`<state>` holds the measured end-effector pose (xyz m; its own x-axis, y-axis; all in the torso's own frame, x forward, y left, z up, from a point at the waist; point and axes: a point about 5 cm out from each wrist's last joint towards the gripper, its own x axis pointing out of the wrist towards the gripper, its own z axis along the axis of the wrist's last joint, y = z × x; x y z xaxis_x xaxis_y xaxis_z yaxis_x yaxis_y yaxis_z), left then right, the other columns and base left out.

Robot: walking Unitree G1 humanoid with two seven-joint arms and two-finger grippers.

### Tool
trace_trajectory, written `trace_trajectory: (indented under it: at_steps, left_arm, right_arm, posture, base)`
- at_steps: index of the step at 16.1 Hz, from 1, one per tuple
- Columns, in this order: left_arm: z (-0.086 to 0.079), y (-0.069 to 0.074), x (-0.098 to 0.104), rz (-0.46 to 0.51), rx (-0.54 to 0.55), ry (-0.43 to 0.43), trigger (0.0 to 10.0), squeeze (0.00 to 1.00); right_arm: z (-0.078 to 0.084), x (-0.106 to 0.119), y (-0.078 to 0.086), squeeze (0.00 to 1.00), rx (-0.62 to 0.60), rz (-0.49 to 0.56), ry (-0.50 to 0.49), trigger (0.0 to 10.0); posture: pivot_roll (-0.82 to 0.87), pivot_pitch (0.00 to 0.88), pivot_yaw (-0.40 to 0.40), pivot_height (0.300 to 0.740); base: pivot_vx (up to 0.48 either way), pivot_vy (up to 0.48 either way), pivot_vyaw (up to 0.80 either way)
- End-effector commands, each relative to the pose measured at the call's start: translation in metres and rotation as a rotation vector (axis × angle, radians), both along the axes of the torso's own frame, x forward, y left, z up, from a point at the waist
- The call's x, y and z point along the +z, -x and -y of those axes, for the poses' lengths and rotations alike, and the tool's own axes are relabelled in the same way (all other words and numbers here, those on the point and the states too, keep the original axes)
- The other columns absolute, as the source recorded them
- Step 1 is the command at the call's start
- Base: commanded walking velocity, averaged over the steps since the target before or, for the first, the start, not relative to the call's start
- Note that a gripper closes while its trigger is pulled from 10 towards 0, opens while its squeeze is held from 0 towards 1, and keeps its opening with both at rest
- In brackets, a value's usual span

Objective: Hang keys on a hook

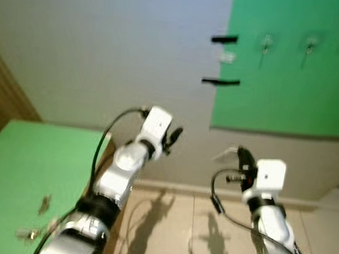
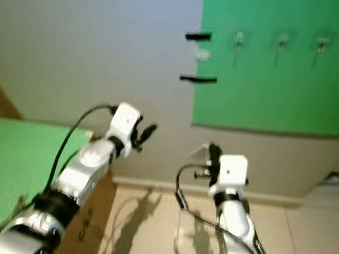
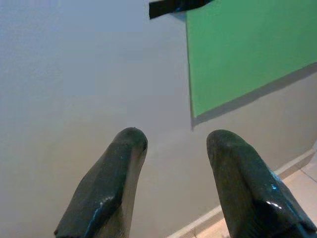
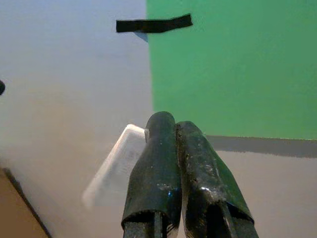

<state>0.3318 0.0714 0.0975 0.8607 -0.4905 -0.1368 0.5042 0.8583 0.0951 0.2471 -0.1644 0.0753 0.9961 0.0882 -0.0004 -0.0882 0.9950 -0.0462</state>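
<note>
- The right gripper point(image 4: 174, 130), raised at about five o'clock in the head views, has its fingers clenched on a pale flat tag point(image 4: 115, 166) (too blurred to say whether keys hang from it).
- The left gripper point(image 3: 171, 144), near the middle of the head views, has its fingers spread with nothing between them.
- The hooks point(image 1: 266, 44) sit in a row on the green board point(image 1: 292, 97) at one o'clock, well apart from both grippers.
- Small metal items point(image 1: 39, 219) lie on the green table point(image 1: 15, 172) at eight o'clock.
</note>
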Motion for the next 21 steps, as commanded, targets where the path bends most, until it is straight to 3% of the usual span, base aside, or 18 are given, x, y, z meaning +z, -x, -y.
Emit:
trace_trajectory:
  at_steps: [1, 4, 9, 15, 17, 18, 20, 21]
  left_arm:
    - [0.004, 0.0, 0.007, 0.033, -0.016, 0.022, 10.0, 0.0]
    - [0.008, 0.003, 0.007, 0.048, -0.03, 0.031, 10.0, 0.0]
    - [0.008, 0.01, 0.007, 0.059, -0.043, 0.075, 10.0, 0.0]
    - [0.014, 0.02, -0.001, 0.045, -0.084, 0.068, 10.0, 0.0]
    - [-0.002, 0.015, -0.009, 0.015, -0.016, 0.037, 10.0, 0.0]
    - [-0.021, 0.019, -0.024, -0.042, 0.022, 0.02, 10.0, 0.0]
    - [-0.039, 0.038, -0.04, -0.071, -0.002, 0.005, 10.0, 0.0]
    - [-0.05, 0.068, -0.054, -0.08, -0.037, 0.04, 10.0, 0.0]
  right_arm:
    - [0.002, 0.0, -0.001, 0.0, -0.007, -0.004, 0.0, 0.0]
    - [0.003, 0.002, -0.003, 0.0, -0.005, 0.0, 0.004, 0.0]
    - [0.006, 0.002, -0.004, 0.0, 0.001, -0.002, 0.012, 0.0]
    - [0.008, 0.002, -0.006, 0.0, 0.007, -0.002, 0.027, 0.0]
    - [0.011, 0.001, -0.003, 0.0, -0.005, -0.011, 0.025, 0.0]
    - [0.015, -0.002, 0.004, 0.0, -0.02, -0.022, 0.025, 0.0]
    - [0.021, -0.005, 0.017, 0.0, -0.041, -0.038, 0.033, 0.0]
    - [0.025, -0.012, 0.034, 0.0, -0.05, -0.076, 0.047, 0.0]
  posture:
    - [-0.25, 0.0, 0.101, 0.74]
    - [-0.24, 0.0, 0.101, 0.74]
    - [-0.24, 0.0, 0.104, 0.74]
    - [-0.23, 0.0, 0.1, 0.74]
    - [-0.23, 0.0, 0.1, 0.74]
    - [-0.22, 0.0, 0.094, 0.74]
    - [-0.23, 0.0, 0.087, 0.74]
    - [-0.22, 0.0, 0.051, 0.74]
  base:
    - [0.315, -0.356, 0.0]
    - [0.301, -0.369, 0.0]
    - [0.0, -0.455, 0.0]
    - [0.0, -0.441, 0.0]
    - [0.0, -0.433, 0.0]
    - [0.0, 0.0, 0.0]
    - [0.0, 0.0, 0.0]
    - [0.0, 0.0, 0.0]
